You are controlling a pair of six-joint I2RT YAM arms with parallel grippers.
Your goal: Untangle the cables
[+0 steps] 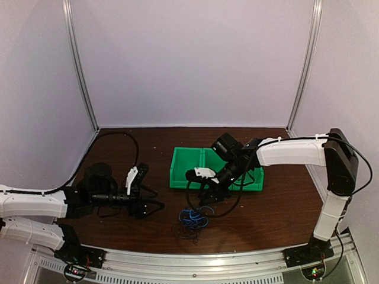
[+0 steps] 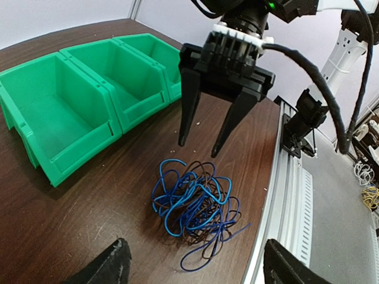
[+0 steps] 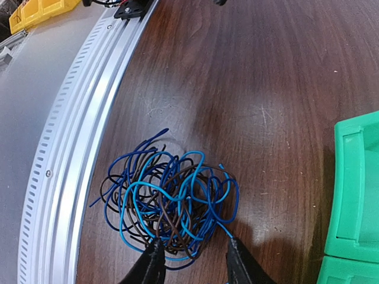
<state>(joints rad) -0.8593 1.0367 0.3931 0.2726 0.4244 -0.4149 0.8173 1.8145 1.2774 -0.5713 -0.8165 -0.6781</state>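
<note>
- Step in hand: first grab at the cable tangle (image 2: 195, 207). It is blue and dark brown wires in one knotted clump, with nothing pulled loose yet.
- The tangle lies on the bench (image 2: 89, 225) near its front edge, just beside the metal rail (image 3: 65, 148). It sits in front of the green bins (image 2: 83, 148) and apart from them.
- Right end effector (image 2: 199, 148) hangs tips-down over the tangle's bin-side edge, fingers spread, nothing pinched. Its own wrist view shows outer loops between the two fingertips. Whether it touches the wires, cannot tell.
- Left end effector (image 1: 155, 200) sits low over the bench left of the tangle, pointing at it. Its fingers are spread wide and empty.
- Next move, my read: the right one drops a little and closes on one outer blue loop, not the core. The left one then needs to pin or pinch the rest so the clump doesn't lift whole.
- Likely risk: thin wires slip off the pads, or several come up at once.
- Bins: three open compartments side by side. The insides that show are empty, with no cable in any. The right arm hides part of them in the top view.
</note>
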